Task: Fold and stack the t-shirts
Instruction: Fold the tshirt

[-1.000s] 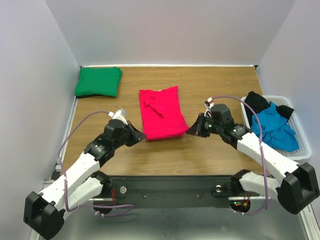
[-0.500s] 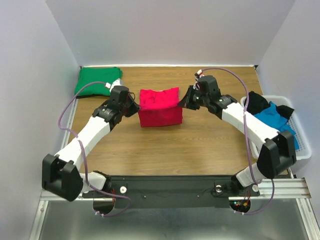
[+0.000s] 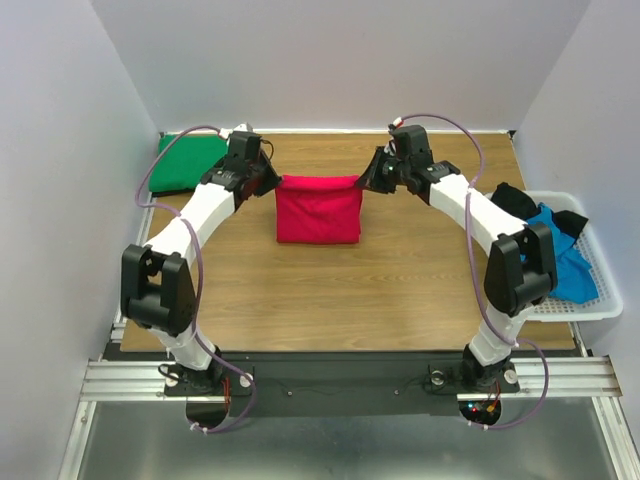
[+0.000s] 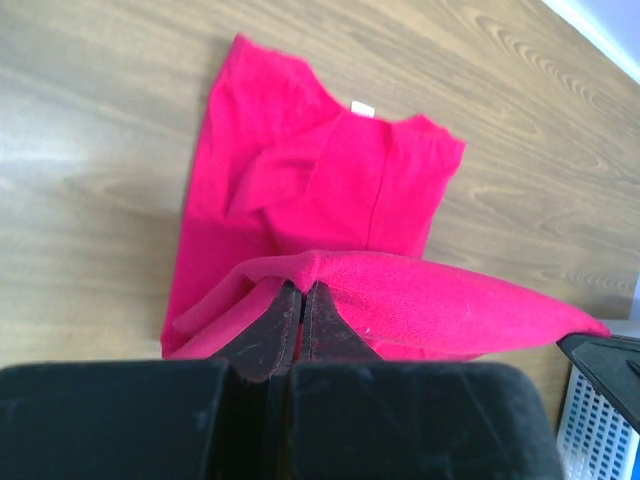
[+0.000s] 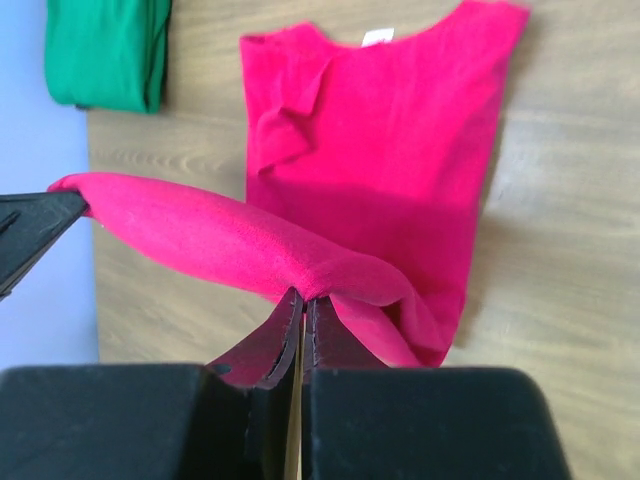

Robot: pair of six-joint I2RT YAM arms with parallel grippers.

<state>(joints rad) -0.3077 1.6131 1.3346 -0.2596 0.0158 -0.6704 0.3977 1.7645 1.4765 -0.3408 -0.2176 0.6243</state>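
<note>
The crimson red t-shirt (image 3: 318, 208) lies mid-table with its near hem lifted and carried over toward the collar. My left gripper (image 3: 274, 184) is shut on the hem's left corner, and my right gripper (image 3: 363, 181) is shut on its right corner. In the left wrist view the gripper (image 4: 303, 290) pinches the raised fold of the red shirt (image 4: 330, 190). In the right wrist view the gripper (image 5: 306, 298) pinches the fold of the red shirt (image 5: 390, 140). A folded emerald green t-shirt (image 3: 183, 163) lies at the far left, also in the right wrist view (image 5: 105, 50). The bright blue t-shirt (image 3: 556, 245) and the black t-shirt (image 3: 515, 203) lie in the basket.
A white slatted plastic basket (image 3: 600, 300) stands at the table's right edge; a corner of it shows in the left wrist view (image 4: 600, 430). Grey walls close the table on the left, back and right.
Both grippers have carried the red shirt's near hem from the table's front toward the back, folding the shirt over itself. Both arms now reach far out.
</note>
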